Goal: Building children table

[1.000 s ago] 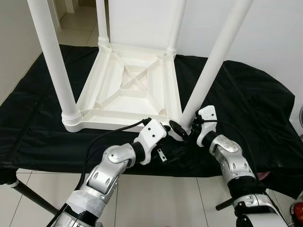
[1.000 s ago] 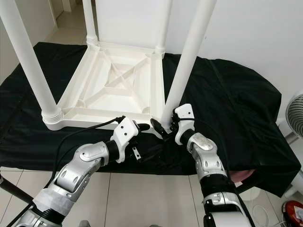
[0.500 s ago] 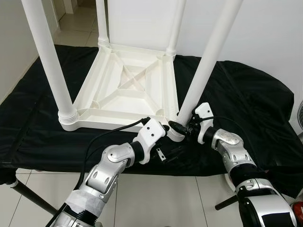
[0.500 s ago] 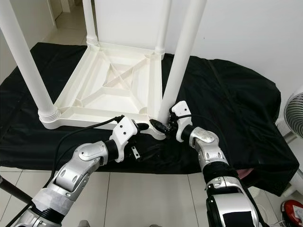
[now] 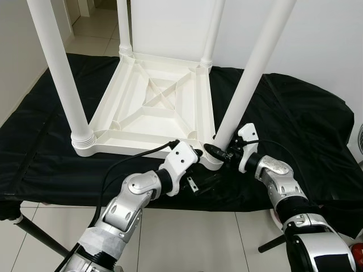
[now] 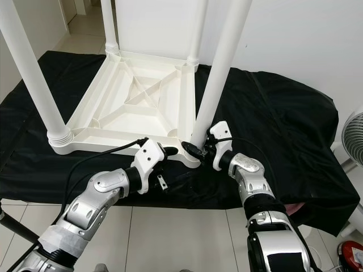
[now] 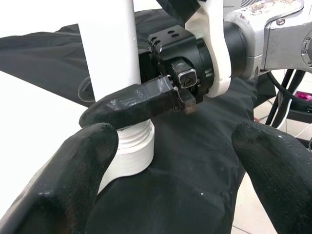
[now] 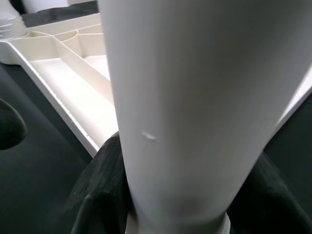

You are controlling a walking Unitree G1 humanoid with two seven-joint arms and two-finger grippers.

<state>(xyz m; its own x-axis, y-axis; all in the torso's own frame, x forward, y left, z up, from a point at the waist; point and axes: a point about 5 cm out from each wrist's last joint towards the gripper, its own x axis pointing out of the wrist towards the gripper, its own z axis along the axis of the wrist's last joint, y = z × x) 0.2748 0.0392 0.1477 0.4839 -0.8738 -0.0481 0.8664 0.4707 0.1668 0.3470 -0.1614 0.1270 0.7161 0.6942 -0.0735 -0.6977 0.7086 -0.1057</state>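
table leg [image 5: 245, 90] | base clamped by right gripper [image 5: 218, 154] | left gripper [image 7: 170, 161] spread, beside

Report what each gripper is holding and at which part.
The right gripper clamps the near-right table leg low down, just above its threaded collar. The left gripper is open beside that corner, holding nothing.

Bright, even indoor light; right wrist close-up slightly blurred.

Silver jointed arms, white wrist housings, black padded fingers [image 7: 68, 161] (matte, slightly scuffed); black cable [image 5: 133, 158] along left arm.
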